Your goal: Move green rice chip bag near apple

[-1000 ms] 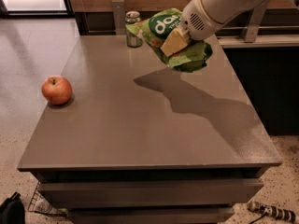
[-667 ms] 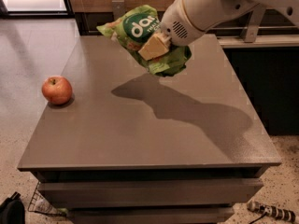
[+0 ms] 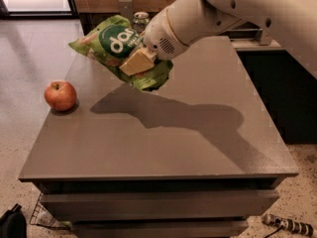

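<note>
The green rice chip bag (image 3: 111, 46) is crinkled light green with a dark green oval logo. It hangs in the air above the back left part of the grey table (image 3: 163, 133). My gripper (image 3: 137, 62) is shut on the bag's middle, with a tan finger (image 3: 134, 63) across its front. The white arm reaches in from the upper right. The red-orange apple (image 3: 60, 95) sits on the table near its left edge, below and left of the bag. The bag's shadow falls on the table to the right of the apple.
A green metal can (image 3: 140, 20) stands at the table's back edge, partly behind the arm. A dark counter (image 3: 257, 43) runs at the back right. A dark bag (image 3: 12, 224) and a wire basket (image 3: 42, 214) lie on the floor at the lower left.
The arm has carried the bag leftward over the table, from near the back right toward the apple's side. The apple has not moved.
</note>
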`<state>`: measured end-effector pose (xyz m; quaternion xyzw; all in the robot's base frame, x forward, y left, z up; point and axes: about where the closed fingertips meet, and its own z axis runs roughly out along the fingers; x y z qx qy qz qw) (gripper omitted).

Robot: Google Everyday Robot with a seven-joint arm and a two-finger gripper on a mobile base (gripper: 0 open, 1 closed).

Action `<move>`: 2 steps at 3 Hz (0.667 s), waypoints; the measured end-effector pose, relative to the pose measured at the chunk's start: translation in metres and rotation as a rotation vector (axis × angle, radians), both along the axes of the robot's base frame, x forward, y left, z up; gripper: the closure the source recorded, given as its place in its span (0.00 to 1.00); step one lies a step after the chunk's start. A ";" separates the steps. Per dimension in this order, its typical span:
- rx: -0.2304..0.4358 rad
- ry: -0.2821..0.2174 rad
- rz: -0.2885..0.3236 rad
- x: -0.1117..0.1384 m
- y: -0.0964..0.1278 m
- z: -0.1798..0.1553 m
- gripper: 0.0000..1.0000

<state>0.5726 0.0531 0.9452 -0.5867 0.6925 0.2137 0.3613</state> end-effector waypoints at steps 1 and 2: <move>-0.026 0.058 0.083 0.003 0.014 -0.036 1.00; -0.064 0.143 0.160 -0.005 0.017 -0.079 1.00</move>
